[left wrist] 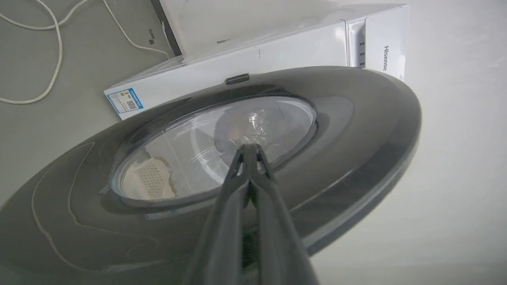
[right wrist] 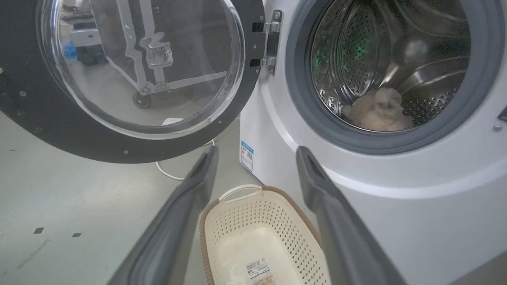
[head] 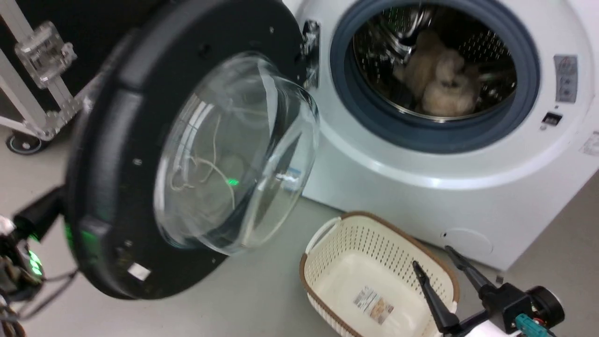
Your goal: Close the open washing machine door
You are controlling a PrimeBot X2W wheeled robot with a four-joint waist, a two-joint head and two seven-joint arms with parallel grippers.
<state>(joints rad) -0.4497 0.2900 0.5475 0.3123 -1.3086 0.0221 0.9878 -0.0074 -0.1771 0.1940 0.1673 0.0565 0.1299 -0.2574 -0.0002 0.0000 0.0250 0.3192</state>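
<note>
The washing machine door [head: 121,117] stands swung open to the left of the white machine [head: 421,196]. It has a wide black rim, a domed clear glass bowl [head: 234,154] and a metal hinge [right wrist: 271,41]. In the left wrist view my left gripper [left wrist: 249,148] is shut, with its tips against the clear window of the door's outer face [left wrist: 356,118]. My right gripper [head: 433,260] hangs open low at the right, over the basket and away from the door [right wrist: 23,111]. In the right wrist view it [right wrist: 256,152] holds nothing.
A cream perforated laundry basket [head: 327,252] sits on the floor before the machine. A fluffy cream item [head: 440,79] lies in the steel drum, inside the grey rubber ring [head: 435,135]. A wheeled metal-frame cart [head: 42,70] stands far left. A white cable [left wrist: 51,51] lies on the floor.
</note>
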